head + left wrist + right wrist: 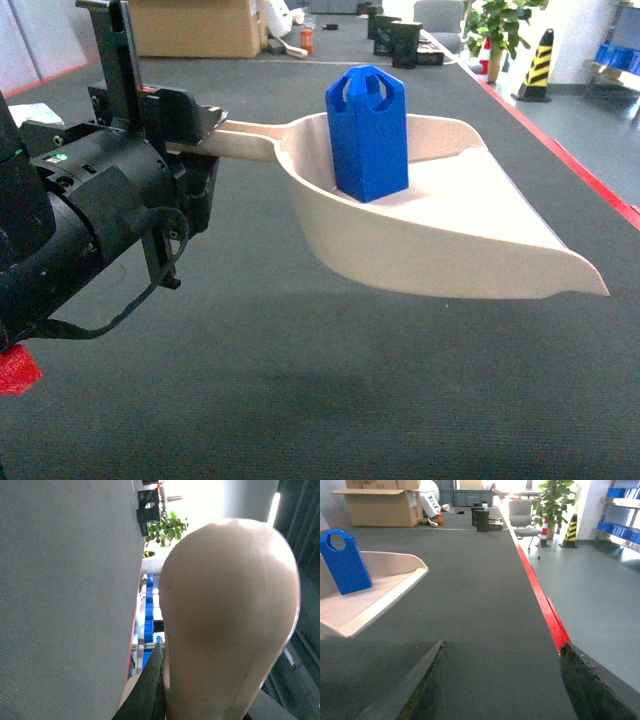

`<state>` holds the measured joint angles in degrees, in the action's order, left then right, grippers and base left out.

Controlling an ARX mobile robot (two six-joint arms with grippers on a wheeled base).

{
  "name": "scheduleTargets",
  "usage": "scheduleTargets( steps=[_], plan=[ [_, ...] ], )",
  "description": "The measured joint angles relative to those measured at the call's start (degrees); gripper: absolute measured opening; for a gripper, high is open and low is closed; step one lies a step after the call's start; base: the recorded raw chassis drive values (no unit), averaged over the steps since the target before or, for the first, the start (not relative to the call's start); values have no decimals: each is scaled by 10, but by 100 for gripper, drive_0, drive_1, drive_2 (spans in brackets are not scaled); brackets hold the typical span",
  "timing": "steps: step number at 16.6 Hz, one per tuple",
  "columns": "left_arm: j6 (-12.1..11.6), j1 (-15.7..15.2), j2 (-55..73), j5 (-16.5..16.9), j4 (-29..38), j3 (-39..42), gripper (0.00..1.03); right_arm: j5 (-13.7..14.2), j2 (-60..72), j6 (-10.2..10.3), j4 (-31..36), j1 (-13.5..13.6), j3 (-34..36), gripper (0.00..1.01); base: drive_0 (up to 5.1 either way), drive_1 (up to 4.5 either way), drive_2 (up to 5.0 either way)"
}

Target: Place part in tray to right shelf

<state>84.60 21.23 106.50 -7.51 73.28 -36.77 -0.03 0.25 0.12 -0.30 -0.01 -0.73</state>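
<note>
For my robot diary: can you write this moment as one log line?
left gripper: shut on tray handle | tray: held above table | part: upright inside tray | right gripper: open, empty

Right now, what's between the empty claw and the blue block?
Just bare dark table top and the tray's edge between the right gripper and the part, in the right wrist view.

Looks like a warehouse or industrial test hall. Wide dark grey table top, edged by a red stripe [542,605] running up the right of the right wrist view. Open cardboard box [382,505] at upper left, traffic cone [569,530] and potted plant [552,497] at upper right, blue crates [622,527] on steel racks at far right, office chair [522,517] at top centre.
</note>
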Motion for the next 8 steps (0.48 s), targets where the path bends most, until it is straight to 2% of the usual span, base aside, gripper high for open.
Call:
scheduleTargets(
  steps=[3, 8],
  plan=[
    [0, -3, 0, -3, 0, 0, 17, 0, 0, 0, 1, 0, 0, 98, 468, -165, -357],
    [0, 0, 0, 0, -1, 0, 17, 0, 0, 0, 0, 0, 0, 98, 482, -169, -324]
  ],
)
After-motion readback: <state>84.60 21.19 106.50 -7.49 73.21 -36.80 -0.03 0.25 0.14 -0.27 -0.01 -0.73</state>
